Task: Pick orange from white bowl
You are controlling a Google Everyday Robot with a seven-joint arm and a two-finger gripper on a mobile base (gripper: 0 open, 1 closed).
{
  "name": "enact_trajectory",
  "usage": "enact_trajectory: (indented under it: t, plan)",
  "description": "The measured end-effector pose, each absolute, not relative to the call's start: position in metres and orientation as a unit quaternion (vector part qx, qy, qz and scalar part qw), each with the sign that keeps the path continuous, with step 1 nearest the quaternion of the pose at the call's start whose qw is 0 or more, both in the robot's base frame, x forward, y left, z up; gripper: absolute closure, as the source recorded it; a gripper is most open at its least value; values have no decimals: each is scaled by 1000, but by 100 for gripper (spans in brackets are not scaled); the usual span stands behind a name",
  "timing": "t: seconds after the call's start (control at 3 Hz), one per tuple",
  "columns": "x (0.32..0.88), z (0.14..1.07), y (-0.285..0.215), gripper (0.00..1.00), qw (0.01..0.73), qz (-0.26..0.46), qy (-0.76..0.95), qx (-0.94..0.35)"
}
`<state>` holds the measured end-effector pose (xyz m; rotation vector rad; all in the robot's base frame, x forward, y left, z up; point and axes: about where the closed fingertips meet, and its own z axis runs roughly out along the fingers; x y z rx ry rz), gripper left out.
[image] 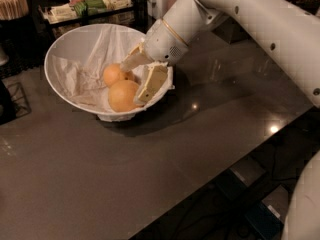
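Camera view gives you the white bowl (pixel 56 54) standing on the dark desk (pixel 100 174). Two fruits lie in it on the crumpled paper lining (pixel 75 79), touching one another. The orange (pixel 121 96) you want is the larger, nearer one, low against the bowl's front wall; the smaller orange (pixel 113 74) sits just behind it. The hand (pixel 131 83) is down inside the bowl on its right side, with its fingers (pixel 150 84) spread apart and clamped on nothing. The lower finger lies along the right flank of the orange, and the upper one reaches over toward the smaller fruit. Expect the orange to be firm and fairly weighty for its size, with a smooth skin that gives little. It will not crush under a moderate squeeze, but being round it is likely to roll or pop out if you pinch it off centre. Take it across its widest part, one finger on each side of the middle, rather than near the top. Watch two things: the soft paper beneath can bunch up and get caught in the grip, and the neighbouring fruit is close enough to be nudged or trapped alongside.
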<state>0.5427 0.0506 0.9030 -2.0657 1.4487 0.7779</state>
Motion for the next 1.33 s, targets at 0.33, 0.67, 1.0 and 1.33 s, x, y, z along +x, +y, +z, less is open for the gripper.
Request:
enact_trajectory:
  t: [0.33, 0.67, 1.0, 1.33]
  plan:
    - [544, 897, 55, 29, 244, 292, 530, -758]
    - [549, 882, 63, 32, 232, 306, 531, -756]
    - [550, 878, 64, 37, 227, 308, 533, -754]
    - [554, 869, 65, 39, 216, 313, 540, -751]
